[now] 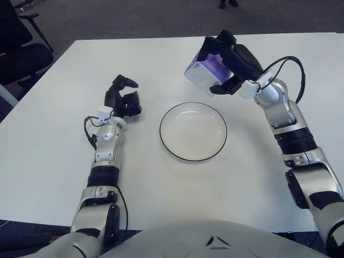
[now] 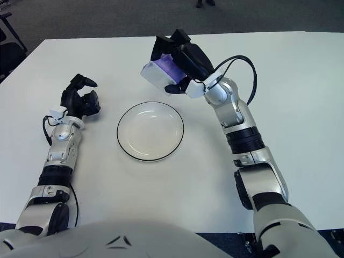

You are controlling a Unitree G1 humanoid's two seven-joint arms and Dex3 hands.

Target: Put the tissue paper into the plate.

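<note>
**A:** Right hand status?

**B:** Raised above the white table, beyond the far rim of the plate, slightly to its right. Fingers curled tight around the tissue pack. Firm hold, pack off the surface.

**A:** Pack details?

**B:** White wrapper with purple on the upper face. Tilted, one lower corner pointing down toward the table. Black fingers wrapped over top and under the near edge. Not over the plate centre; roughly above the far rim.

**A:** Plate?

**B:** White, thin dark rim, flat on the table between the two arms. Nothing in it.

**A:** Left hand?

**B:** Parked left of the plate, forearm lying on the table. Fingers loosely bent, holding nothing.

**A:** Anything else?

**B:** Black office chair at the far-left corner, off the table. Cable looping at the right wrist.
</note>
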